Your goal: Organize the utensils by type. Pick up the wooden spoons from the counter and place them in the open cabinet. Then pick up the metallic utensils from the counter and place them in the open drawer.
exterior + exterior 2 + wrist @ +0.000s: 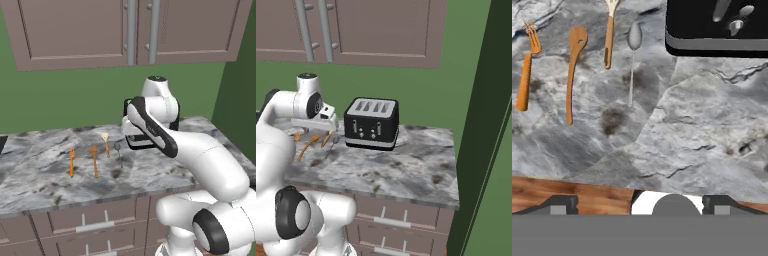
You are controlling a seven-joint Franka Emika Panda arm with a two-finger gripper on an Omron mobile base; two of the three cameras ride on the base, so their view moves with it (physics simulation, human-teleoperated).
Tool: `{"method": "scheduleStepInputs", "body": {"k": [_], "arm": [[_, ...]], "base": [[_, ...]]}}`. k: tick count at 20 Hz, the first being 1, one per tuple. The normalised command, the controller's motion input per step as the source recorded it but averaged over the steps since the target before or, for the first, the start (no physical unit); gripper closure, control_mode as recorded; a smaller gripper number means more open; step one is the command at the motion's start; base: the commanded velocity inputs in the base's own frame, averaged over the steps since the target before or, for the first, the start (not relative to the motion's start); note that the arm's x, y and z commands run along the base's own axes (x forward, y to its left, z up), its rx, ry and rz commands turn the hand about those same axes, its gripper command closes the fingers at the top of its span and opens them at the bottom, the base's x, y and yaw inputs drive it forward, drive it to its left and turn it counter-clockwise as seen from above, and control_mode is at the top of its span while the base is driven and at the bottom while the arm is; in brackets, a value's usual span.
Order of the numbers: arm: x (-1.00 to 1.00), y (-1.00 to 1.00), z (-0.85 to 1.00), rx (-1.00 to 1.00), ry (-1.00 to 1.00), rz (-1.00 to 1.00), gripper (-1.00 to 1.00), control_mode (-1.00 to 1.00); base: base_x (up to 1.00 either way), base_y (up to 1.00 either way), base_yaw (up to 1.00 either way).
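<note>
The two-finger gripper point(640, 206) is hanging above the long grey-and-white marbled stone counter point(702, 135) with its jaws standing as wide apart as they go, holding nothing and touching nothing; its dark finger tips point(559, 205) are showing far apart at the bottom of the hand view. In the right base view the white arm is reaching over the worktop toward a black slotted toaster point(372, 123), which is sitting at the back of the counter with no readable lettering on it.

Four utensils are lying flat on the stone in a row, apart from one another and well away from the gripper. In the hand view, from left to right, they are an orange-handled fork point(527, 67), an all orange-brown wooden spoon point(574, 70), a spoon with a pale cream bowl and tan handle point(609, 35), and a slim grey spoon with a rounded head point(633, 55), which is lying nearest the toaster. Closed mauve-brown wall cabinets point(75, 30) are hanging above, and drawer fronts point(95, 220) below the counter are shut.
</note>
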Motion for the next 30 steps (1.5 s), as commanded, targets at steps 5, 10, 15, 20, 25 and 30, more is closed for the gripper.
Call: {"method": "scheduleStepInputs", "body": {"k": [5,10,15,20,25,30], "arm": [[0.0,0.66,-0.38,0.0,0.06,0.0,-1.0,-1.0],[0.1,0.64,-0.3,-0.01,0.07,-0.02,-1.0,-1.0],[0.25,0.5,-0.17,-0.08,0.13,0.0,-1.0,-1.0],[0.32,0.37,-0.23,-0.06,0.09,0.0,-1.0,-1.0],[0.32,0.32,-0.38,-0.1,0.02,0.0,-1.0,-1.0],[0.3,0.07,-0.43,-0.07,0.0,0.0,-1.0,-1.0]], "base": [[0.0,0.0,0.0],[0.0,0.0,0.0],[0.0,0.0,0.0],[0.0,0.0,0.0],[0.0,0.0,0.0],[0.0,0.0,0.0]]}}
